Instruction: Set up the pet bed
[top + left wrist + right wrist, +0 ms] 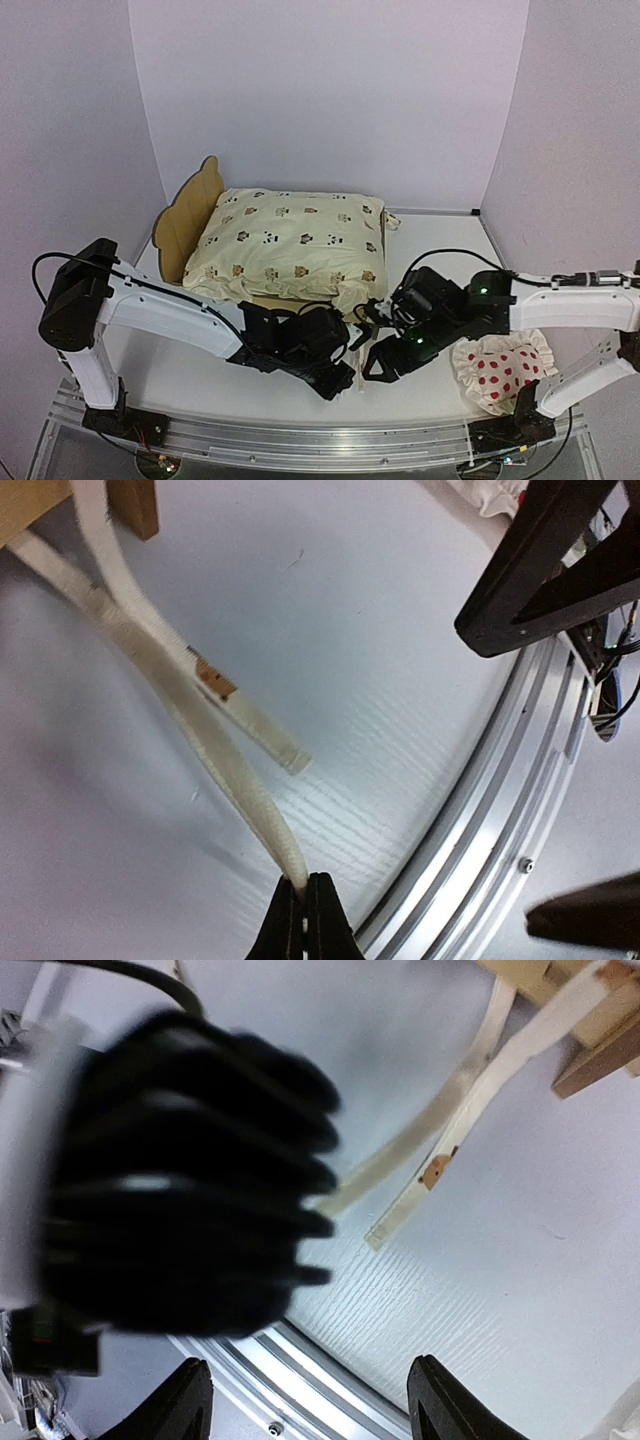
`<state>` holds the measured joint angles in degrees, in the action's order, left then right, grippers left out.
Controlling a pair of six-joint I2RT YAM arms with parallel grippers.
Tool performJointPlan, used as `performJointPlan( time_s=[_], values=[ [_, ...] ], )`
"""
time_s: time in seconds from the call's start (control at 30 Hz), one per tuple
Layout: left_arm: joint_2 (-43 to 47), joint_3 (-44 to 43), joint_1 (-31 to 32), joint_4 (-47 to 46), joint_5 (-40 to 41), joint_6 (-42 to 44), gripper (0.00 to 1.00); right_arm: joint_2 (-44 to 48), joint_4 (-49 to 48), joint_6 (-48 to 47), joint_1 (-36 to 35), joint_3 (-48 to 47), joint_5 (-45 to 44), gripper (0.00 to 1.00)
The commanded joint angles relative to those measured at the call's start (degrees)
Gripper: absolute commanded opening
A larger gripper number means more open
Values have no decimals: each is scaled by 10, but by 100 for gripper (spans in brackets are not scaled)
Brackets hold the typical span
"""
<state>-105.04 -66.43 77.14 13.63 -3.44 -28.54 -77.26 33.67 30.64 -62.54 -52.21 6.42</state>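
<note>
Soft, even light covers the white surface (200, 380); a black arm housing (180, 1210) looms blurred in the right wrist view.

White table (440, 240) carries the pet bed (185, 215), red-dotted pillow (500, 370) and cream straps (255, 725).

The pet bed (185, 215) was pale plywood, matt, unvarnished-looking. Its ties (240, 780) were woven cloth tape, off-white. The cover (290, 240) was soft cream cloth w/ prints, and the pillow (505, 370) was white dotted cloth. The table (400, 660) looked matt white w/ a fine ribbed grain. The edge rail (490, 820) was brushed metal w/ a slight sheen. The left gripper (304, 882) was matt black plastic.
</note>
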Motion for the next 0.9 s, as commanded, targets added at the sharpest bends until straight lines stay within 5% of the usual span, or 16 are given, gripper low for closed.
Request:
performJointPlan(
  time_s=[0.0, 0.53, 0.67, 0.87],
  values=[
    [-30, -57, 1, -3, -10, -24, 0, 79, 30, -10, 17, 33, -60, 68],
    [-148, -153, 1, -53, -45, -104, 3, 121, 29, -1, 27, 77, -129, 60],
    [-160, -162, 2, -72, -67, -107, 17, 125, 30, -4, 28, 75, -133, 59],
    [-126, -129, 1, -108, -107, -94, 54, 128, 29, -6, 33, 67, -148, 58]
  ],
)
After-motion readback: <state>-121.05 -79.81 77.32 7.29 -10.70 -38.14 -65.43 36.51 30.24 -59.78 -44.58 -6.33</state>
